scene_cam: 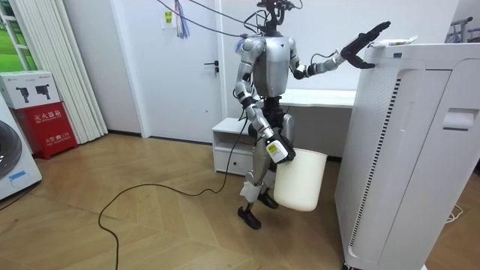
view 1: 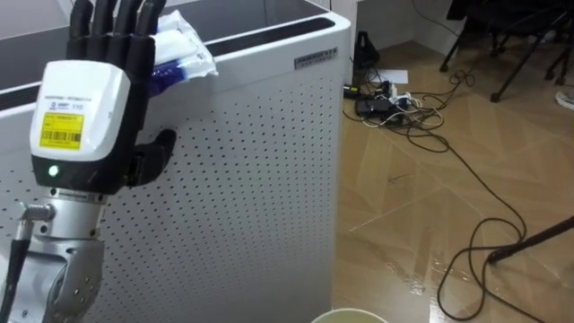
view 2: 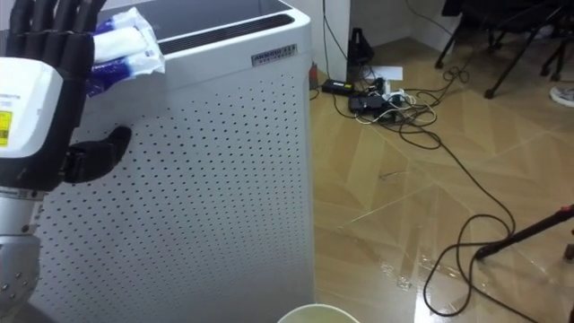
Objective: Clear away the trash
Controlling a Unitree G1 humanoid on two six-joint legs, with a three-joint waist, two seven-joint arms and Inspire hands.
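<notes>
Left eye view: the left hand (view 1: 85,99) is raised in front of a tall white cabinet-like appliance (view 1: 251,179) with a perforated side. We see the back of the hand. Its dark fingers (view 1: 108,22) point straight up, close together, and the thumb sticks out to the side, so the hand is fully open and grasps nothing.

Just behind the fingers lies the garbage (view 1: 184,49), a crumpled wrapper of thin, glossy white plastic with blue patches, bunched into loose folds. It rests on the top of the appliance, at the edge nearest the hand. The fingers overlap it in this view (whether they actually touch it cannot be told).

In the room view the robot stands upright beside the appliance with its left arm stretched up towards the top. The right hand (scene_cam: 279,150) hangs low by its hip, at the rim of a white bin (scene_cam: 300,180). How its fingers lie on the bin cannot be made out.

To the right of the appliance in the eye views, a tangle of dark cables (view 1: 395,103) lies on the wooden floor (view 1: 421,224).
</notes>
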